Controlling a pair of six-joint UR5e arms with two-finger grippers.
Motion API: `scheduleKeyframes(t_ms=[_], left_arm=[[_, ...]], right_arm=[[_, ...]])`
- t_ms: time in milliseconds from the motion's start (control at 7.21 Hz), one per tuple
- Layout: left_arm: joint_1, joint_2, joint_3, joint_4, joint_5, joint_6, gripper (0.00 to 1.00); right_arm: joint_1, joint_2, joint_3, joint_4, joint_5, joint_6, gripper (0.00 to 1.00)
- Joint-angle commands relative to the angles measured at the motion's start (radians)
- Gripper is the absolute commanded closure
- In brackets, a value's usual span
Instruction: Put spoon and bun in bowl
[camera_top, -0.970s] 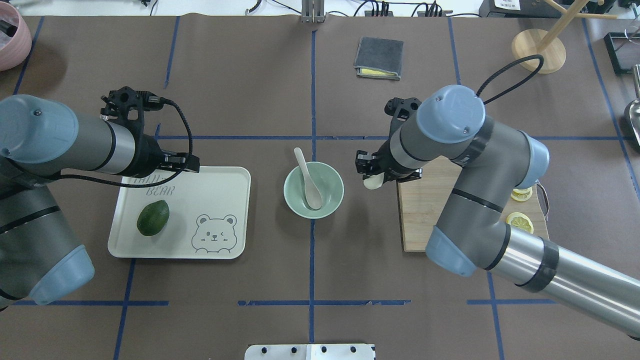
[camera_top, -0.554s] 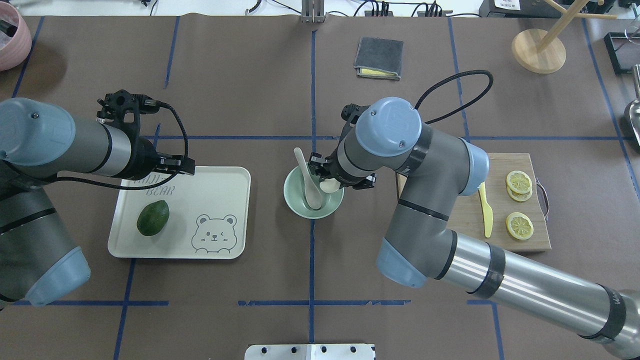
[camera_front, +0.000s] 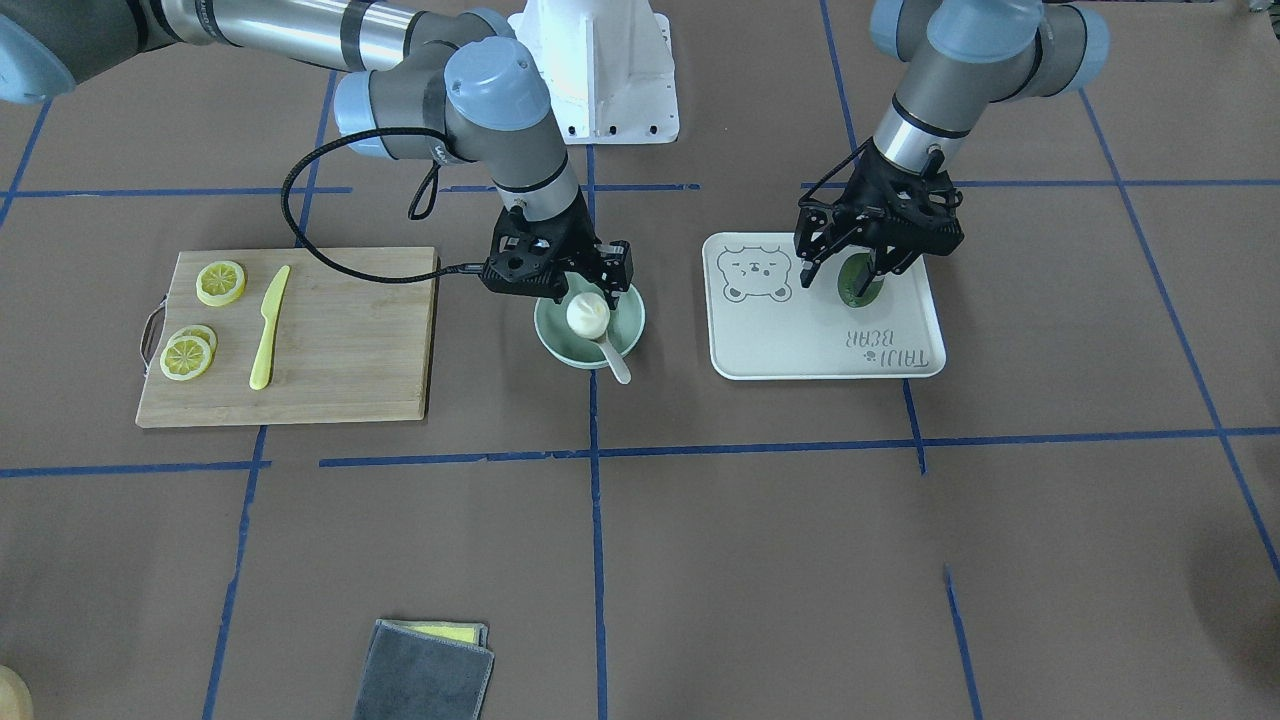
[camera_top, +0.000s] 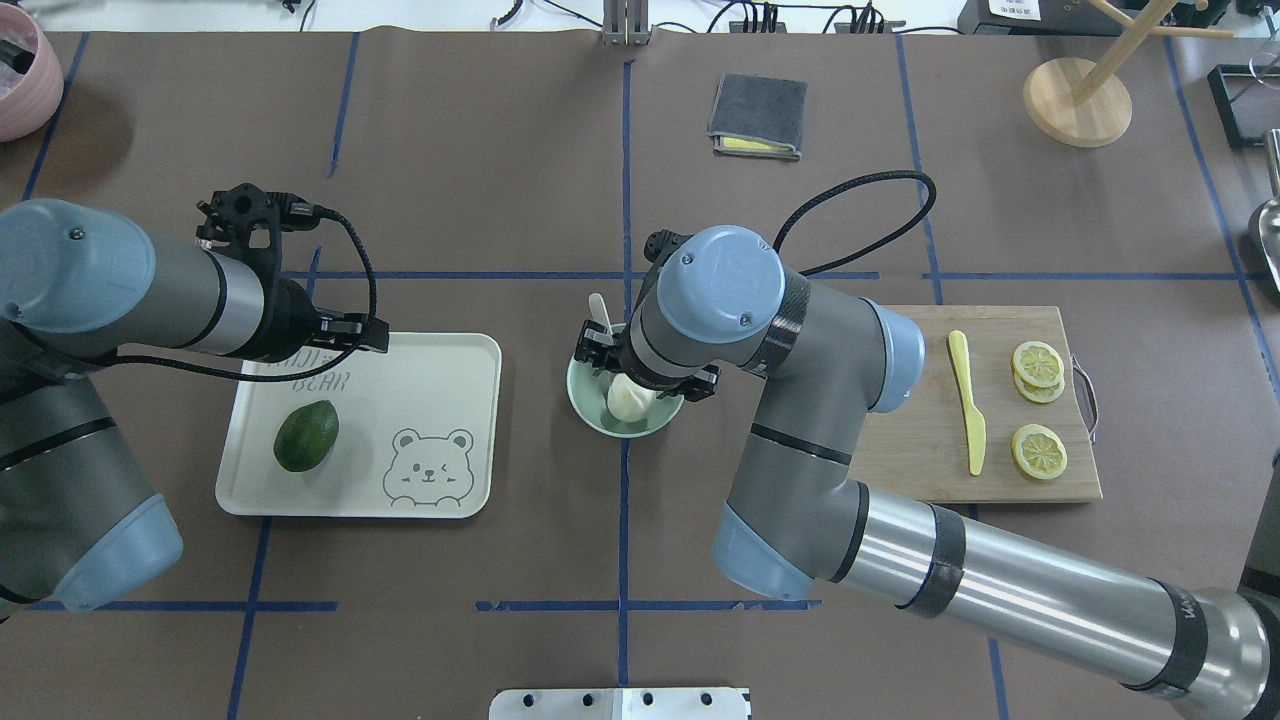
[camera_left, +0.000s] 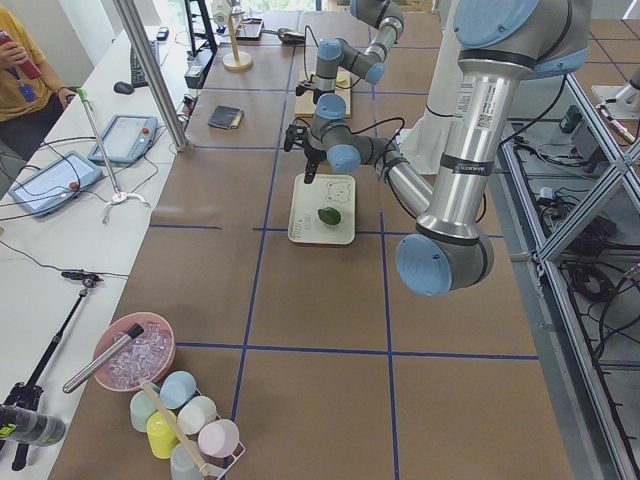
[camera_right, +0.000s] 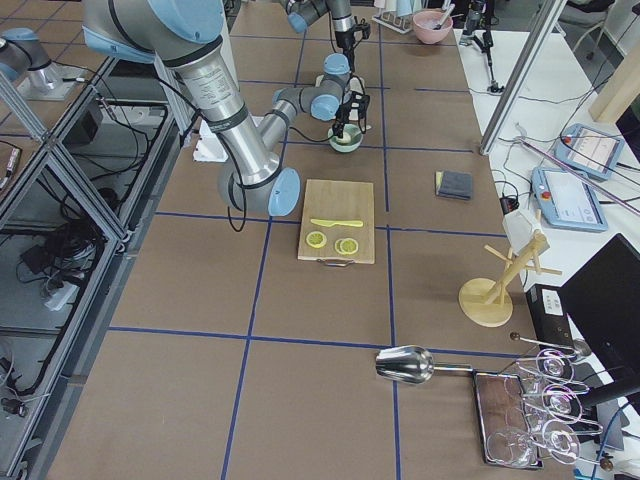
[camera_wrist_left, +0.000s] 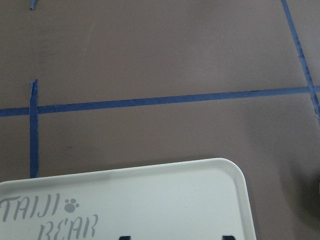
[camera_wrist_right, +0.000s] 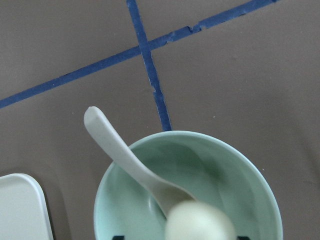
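Note:
The mint-green bowl (camera_top: 590, 405) stands at the table's middle and also shows in the front view (camera_front: 548, 335). The whitish spoon (camera_front: 613, 362) lies in it, its handle (camera_top: 598, 308) over the rim. My right gripper (camera_front: 588, 295) hangs right over the bowl. In the right wrist view the blurred white bun (camera_wrist_right: 200, 222) sits over the spoon (camera_wrist_right: 125, 155) scoop inside the bowl (camera_wrist_right: 260, 185), and the fingertips stand apart from it on both sides, so the gripper is open. The bun (camera_top: 628, 398) shows low in the bowl. My left gripper (camera_front: 848, 268) is open and empty over the tray.
A cream tray (camera_top: 440, 380) with a dark green fruit (camera_top: 306, 435) lies left of the bowl. A wooden board (camera_top: 900, 440) with a yellow knife (camera_top: 966, 415) and lemon slices (camera_top: 1038, 450) lies to the right. A grey cloth (camera_top: 758, 115) and a wooden stand (camera_top: 1076, 100) are farther back.
My right arm swung left from the wooden board to over the bowl with the bun. The bun now sits lower in the bowl, with the fingers apart from it. The left arm barely moved.

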Motion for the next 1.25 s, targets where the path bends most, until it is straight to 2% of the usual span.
scheduleKeyframes(t_ms=[0,139,277,416,554,693,832,1109], left_arm=[[-0.004,0.005,0.005,0.000,0.000,0.052,0.31],[-0.009,0.042,-0.002,-0.003,0.000,0.107,0.31],[-0.013,0.077,-0.005,-0.011,-0.005,0.185,0.31],[-0.032,0.111,-0.011,-0.050,-0.006,0.265,0.30],[-0.094,0.157,-0.011,-0.095,-0.055,0.332,0.30],[-0.189,0.212,-0.011,-0.124,-0.163,0.453,0.27],[-0.295,0.272,-0.010,-0.129,-0.223,0.615,0.27],[-0.465,0.368,0.005,-0.114,-0.302,0.872,0.27]], right_arm=[[-0.001,-0.008,0.008,0.001,-0.002,0.000,0.00],[0.017,-0.042,0.054,-0.008,0.007,-0.002,0.00],[0.057,-0.142,0.128,-0.010,0.060,-0.017,0.00],[0.139,-0.260,0.217,-0.010,0.158,-0.107,0.00],[0.216,-0.372,0.282,-0.011,0.242,-0.242,0.00],[0.305,-0.471,0.307,-0.012,0.293,-0.381,0.00],[0.415,-0.554,0.304,-0.012,0.367,-0.581,0.00],[0.606,-0.718,0.295,-0.013,0.447,-0.938,0.00]])
